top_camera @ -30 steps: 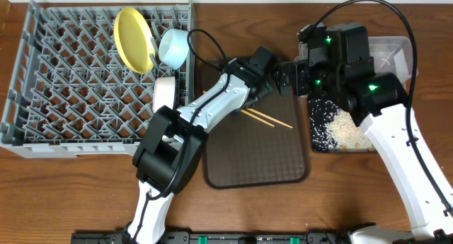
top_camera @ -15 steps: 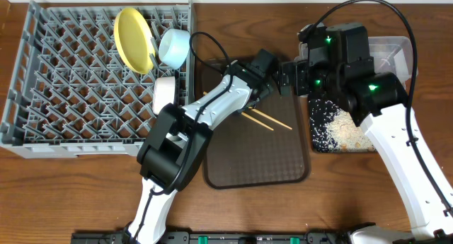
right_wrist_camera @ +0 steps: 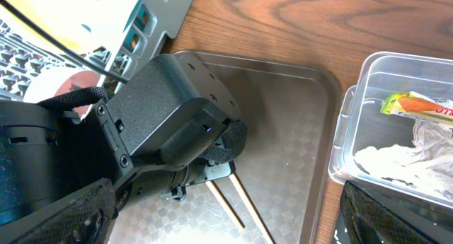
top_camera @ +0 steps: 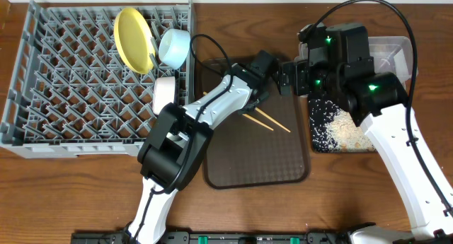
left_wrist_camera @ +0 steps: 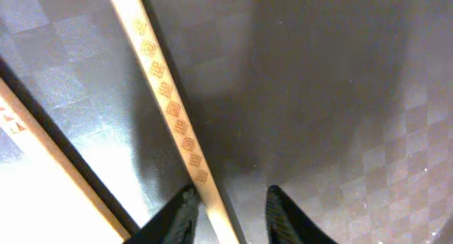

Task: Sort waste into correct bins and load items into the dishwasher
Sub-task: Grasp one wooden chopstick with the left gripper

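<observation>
Plate (top_camera: 133,37) and bowl (top_camera: 174,46) racked, scraps (top_camera: 333,127) binned; narrow-jawed left gripper (left_wrist_camera: 230,208) straddles 1 of 2 remaining chopsticks (left_wrist_camera: 170,109); right gripper (right_wrist_camera: 226,219) gapes.

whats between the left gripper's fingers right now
One wooden chopstick, lying on the brown tray, runs between the fingers of the left gripper; the left wrist view shows it.

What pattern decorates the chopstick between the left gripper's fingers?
Chopstick: small brown diamonds along pale wood; best in left wrist view.
</observation>
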`<action>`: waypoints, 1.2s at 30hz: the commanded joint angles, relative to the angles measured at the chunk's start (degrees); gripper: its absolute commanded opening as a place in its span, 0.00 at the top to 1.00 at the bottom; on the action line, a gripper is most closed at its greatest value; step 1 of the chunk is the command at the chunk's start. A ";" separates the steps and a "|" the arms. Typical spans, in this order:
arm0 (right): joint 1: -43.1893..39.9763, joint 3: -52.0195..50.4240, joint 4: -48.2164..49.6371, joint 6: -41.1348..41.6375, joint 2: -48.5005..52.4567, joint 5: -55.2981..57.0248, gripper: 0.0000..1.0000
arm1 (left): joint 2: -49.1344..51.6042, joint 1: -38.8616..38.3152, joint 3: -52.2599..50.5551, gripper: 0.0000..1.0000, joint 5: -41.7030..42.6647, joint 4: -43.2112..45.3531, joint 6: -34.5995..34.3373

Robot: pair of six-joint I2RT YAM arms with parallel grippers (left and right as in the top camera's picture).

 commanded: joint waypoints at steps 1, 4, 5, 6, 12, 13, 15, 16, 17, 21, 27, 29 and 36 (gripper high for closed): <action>0.20 0.74 -0.04 0.61 0.39 -0.04 0.01 | 1.29 -0.07 -0.55 0.69 -0.11 0.22 1.25; 0.20 0.74 -0.02 0.61 0.39 -0.07 0.01 | 1.29 -0.07 -0.55 0.73 -0.09 0.44 2.08; 0.20 0.74 -0.04 0.61 0.39 -0.07 0.01 | 1.29 -0.07 -0.55 0.74 -0.11 0.42 2.08; 0.20 0.74 -0.04 0.61 0.39 -0.04 0.01 | 1.29 -0.07 -0.55 0.78 -0.11 0.42 2.08; 0.20 0.74 -0.04 0.61 0.39 -0.04 0.01 | 1.29 -0.07 -0.55 0.92 -0.11 0.42 2.08; 0.20 0.74 -0.04 0.61 0.39 -0.04 0.01 | 1.29 -0.07 -0.55 0.92 -0.11 0.42 2.08; 0.20 0.74 -0.04 0.61 0.39 -0.04 0.01 | 1.29 -0.04 -0.55 0.92 -0.11 0.44 2.75; 0.20 0.74 -0.04 0.61 0.39 -0.04 0.01 | 1.29 -0.02 -0.52 0.92 -0.11 0.44 3.13; 0.20 0.74 -0.04 0.61 0.39 -0.04 0.01 | 1.27 -0.02 -0.50 0.92 -0.09 0.42 3.54; 0.20 0.74 -0.04 0.61 0.39 -0.07 0.01 | 0.59 -0.02 -0.07 0.92 0.15 0.37 7.37; 0.20 0.74 -0.04 0.61 0.39 -0.04 0.01 | 0.42 0.02 0.66 0.87 3.72 -2.10 11.50; 0.20 0.74 -0.04 0.61 0.39 -0.04 0.01 | 0.42 0.04 0.66 0.83 4.11 -2.69 11.52; 0.20 0.74 -0.04 0.61 0.39 -0.04 0.01 | 0.44 0.35 0.66 0.74 6.97 -6.19 11.56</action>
